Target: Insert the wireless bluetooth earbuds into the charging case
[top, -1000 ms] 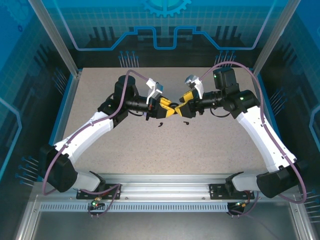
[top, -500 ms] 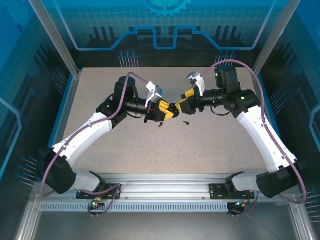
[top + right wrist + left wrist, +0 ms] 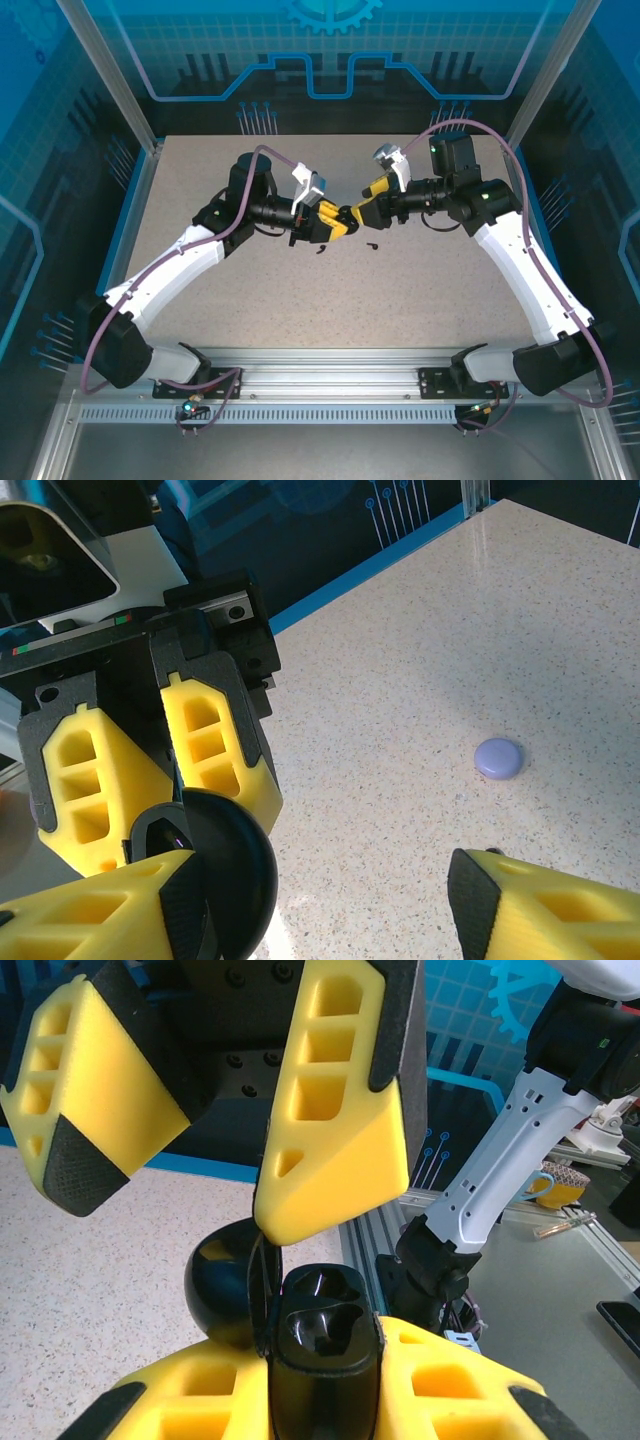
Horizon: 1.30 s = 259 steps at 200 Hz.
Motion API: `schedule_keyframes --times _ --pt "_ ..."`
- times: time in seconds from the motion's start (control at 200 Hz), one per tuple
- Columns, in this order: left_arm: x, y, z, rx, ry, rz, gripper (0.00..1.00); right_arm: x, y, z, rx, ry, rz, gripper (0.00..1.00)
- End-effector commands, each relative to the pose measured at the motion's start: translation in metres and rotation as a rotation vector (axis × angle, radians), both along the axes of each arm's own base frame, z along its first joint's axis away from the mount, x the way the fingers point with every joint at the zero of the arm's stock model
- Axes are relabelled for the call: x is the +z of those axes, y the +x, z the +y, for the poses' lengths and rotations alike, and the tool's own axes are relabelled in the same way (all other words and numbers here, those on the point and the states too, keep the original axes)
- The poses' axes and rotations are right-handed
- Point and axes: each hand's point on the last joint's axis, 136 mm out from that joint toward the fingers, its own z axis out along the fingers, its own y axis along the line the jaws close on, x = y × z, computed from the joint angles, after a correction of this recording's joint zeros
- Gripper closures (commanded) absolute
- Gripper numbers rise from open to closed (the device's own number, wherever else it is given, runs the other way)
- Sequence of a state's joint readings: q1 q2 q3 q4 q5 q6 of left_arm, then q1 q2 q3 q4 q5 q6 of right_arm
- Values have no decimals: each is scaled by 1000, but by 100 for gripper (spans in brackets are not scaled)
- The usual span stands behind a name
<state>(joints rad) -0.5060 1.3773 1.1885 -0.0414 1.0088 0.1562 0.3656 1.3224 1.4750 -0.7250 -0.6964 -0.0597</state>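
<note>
Black charging case (image 3: 322, 1360), lid (image 3: 222, 1278) up, wells (image 3: 322, 1322) empty, gripped by left pincer (image 3: 337, 222); right pincer (image 3: 364, 209) agape.

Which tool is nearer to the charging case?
Left. The left tool grips the open charging case; the right tool stands open just beside it, not holding it.

Bright, even overhead light covers the speckled surface (image 3: 300, 290) with soft, short shadows. Glossy highlights sit on the charging case (image 3: 320, 1345). Wrist views blur close up.
</note>
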Motion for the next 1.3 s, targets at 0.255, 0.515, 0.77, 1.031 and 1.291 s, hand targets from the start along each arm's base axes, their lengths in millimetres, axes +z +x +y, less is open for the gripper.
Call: schedule_keyframes --times 0.255,0.515,0.77,1.031,1.291 --pt "23 -13 -4 -50 -53 -63 100 11 2 -6 -22 4 -34 32" --pt "21 -10 -4 -39 -43 -52 100 17 -4 -4 2 25 -50 32" --pt "19 -6 -6 -27 -35 -36 100 19 -10 -4 24 28 -56 32" --pt "23 -6 -6 -24 -39 -34 100 6 -15 1 67 3 -22 31" --pt "27 -8 -6 -34 -45 -30 100 -5 -18 7 102 -27 6 33"
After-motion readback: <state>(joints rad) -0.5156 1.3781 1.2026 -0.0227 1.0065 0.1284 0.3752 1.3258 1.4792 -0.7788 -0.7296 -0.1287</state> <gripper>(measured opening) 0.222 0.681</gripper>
